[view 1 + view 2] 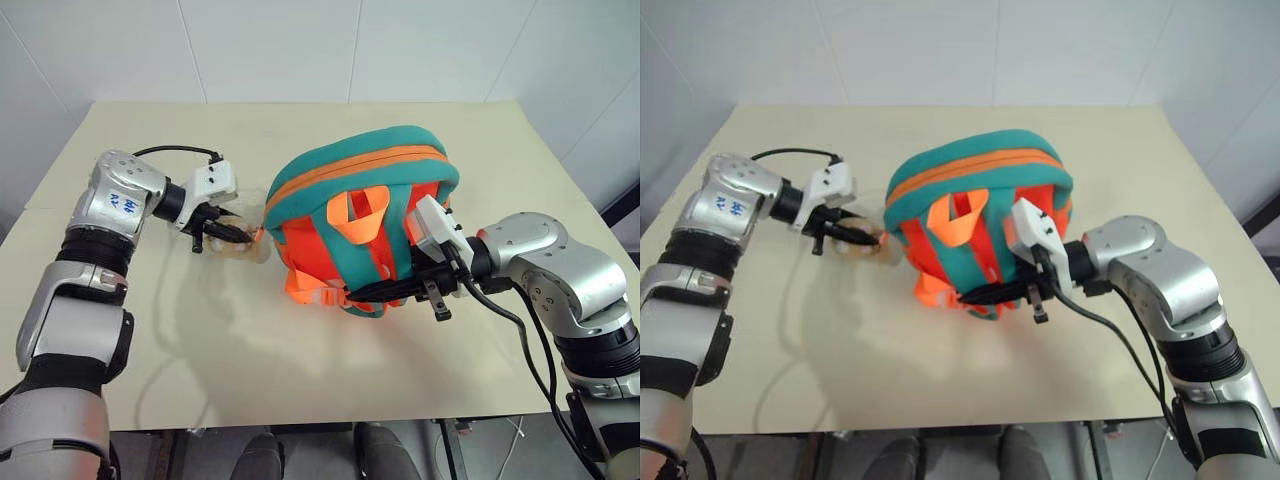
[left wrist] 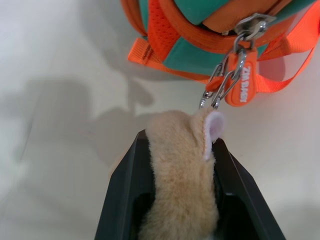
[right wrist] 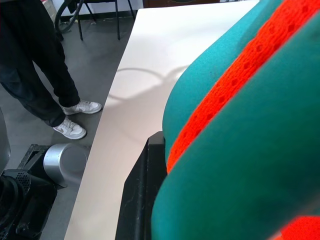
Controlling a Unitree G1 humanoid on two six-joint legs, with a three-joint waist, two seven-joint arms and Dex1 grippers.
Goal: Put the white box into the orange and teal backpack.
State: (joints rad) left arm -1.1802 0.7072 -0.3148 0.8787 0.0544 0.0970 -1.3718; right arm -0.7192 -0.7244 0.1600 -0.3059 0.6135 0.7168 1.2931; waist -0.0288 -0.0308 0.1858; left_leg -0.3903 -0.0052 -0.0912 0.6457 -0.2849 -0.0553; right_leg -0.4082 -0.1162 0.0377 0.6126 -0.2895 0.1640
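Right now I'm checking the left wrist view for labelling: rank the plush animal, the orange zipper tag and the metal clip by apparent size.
1. plush animal, though nearest the camera
2. orange zipper tag
3. metal clip, about alike

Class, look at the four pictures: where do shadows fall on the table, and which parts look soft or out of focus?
Left eye view: soft shadows lie on the table below the left gripper and the backpack. Left wrist view: the plush animal is soft up close. Right wrist view: a backpack strap is blurred.

Teal backpack strap (image 3: 240, 165) against black fingers (image 3: 142, 200), person's legs (image 3: 45, 70)
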